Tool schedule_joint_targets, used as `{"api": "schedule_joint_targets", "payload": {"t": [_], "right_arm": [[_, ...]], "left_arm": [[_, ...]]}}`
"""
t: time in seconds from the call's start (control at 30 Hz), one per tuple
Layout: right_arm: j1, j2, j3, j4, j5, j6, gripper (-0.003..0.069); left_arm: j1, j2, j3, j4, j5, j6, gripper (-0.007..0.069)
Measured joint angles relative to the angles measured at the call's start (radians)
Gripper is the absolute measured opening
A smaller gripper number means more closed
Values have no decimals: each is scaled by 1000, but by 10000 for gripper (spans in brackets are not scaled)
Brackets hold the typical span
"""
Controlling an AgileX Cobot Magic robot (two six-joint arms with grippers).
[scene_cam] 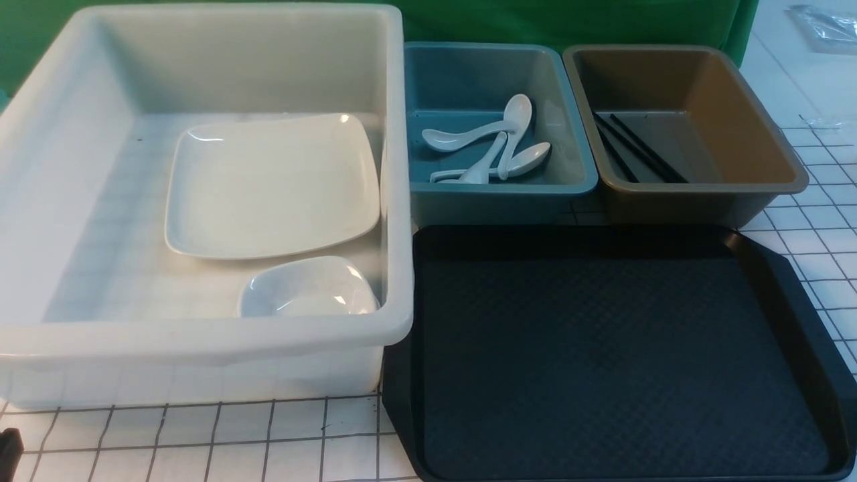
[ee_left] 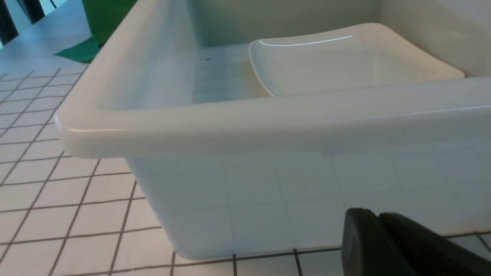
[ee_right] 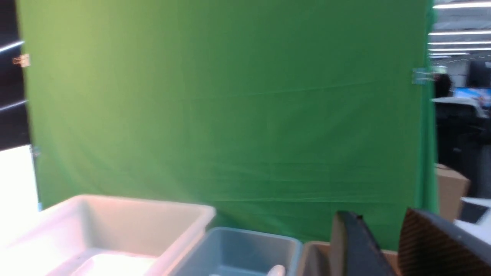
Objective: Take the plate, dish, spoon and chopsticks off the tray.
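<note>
The black tray (scene_cam: pixel 622 361) lies bare on the gridded table (scene_cam: pixel 201 442), while the plate (scene_cam: pixel 271 184) and a small white dish (scene_cam: pixel 308 288) sit in the white tub (scene_cam: pixel 201 335), the spoons (scene_cam: pixel 492 144) lie in the blue bin (scene_cam: pixel 569 167) and the chopsticks (scene_cam: pixel 639 157) rest in the brown bin (scene_cam: pixel 770 161). The left hand (ee_left: pixel 378 216) is pressed together, low beside the tub's near wall. The right hand (ee_right: pixel 383 230) is raised above the bins, fingers (ee_right: pixel 429 241) spread apart with nothing between them.
</note>
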Motion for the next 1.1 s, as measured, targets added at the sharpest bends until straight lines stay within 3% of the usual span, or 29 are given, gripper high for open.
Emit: {"api": "schedule_joint_targets", "payload": {"t": [0.13,0.43,0.63,0.87,1.1], "right_arm": [[0,0,26,203,-96,-223,238],[-8,-10,136,252,-134,-319,238],[-196,-62,379,252,-141,-440,238],[-433,-109,684,252,-104,-452,238],[-462,-152,700,248,-68,-447,238]], "left_arm": [[0,0,1,0,0,0,-15],[0,0,1,0,-1,0,-15],[0,0,1,0,0,0,-15],[0,0,1,0,-1,0,-15],[0,0,1,0,0,0,-15]]}}
